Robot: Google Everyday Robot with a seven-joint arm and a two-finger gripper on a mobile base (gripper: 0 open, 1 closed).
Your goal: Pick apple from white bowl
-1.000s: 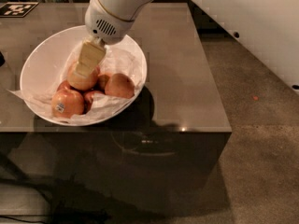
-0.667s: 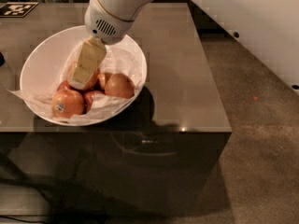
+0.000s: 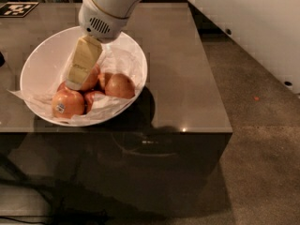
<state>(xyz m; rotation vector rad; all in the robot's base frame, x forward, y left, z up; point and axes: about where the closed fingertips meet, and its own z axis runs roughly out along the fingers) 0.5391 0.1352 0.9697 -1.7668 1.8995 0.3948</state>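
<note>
The white bowl [image 3: 44, 55] sits on the left part of the table and is lined with crumpled white paper. Several apples lie in its near half. My gripper [image 3: 77, 81] reaches down into the bowl from above and lies against a reddish apple [image 3: 93, 77], hiding its left side. A sticker-bearing apple [image 3: 68, 102] lies in front of it, and a paler orange apple [image 3: 120, 86] lies to the right. A small red apple [image 3: 93, 97] shows between them.
The bowl stands on a dark grey table [image 3: 173, 78] whose front edge is just below the bowl. A black-and-white marker tag [image 3: 18, 8] lies at the far left corner. My white arm [image 3: 262, 22] and speckled floor [image 3: 262, 163] are on the right.
My gripper has moved a little to the left. The apples and the bowl have not moved.
</note>
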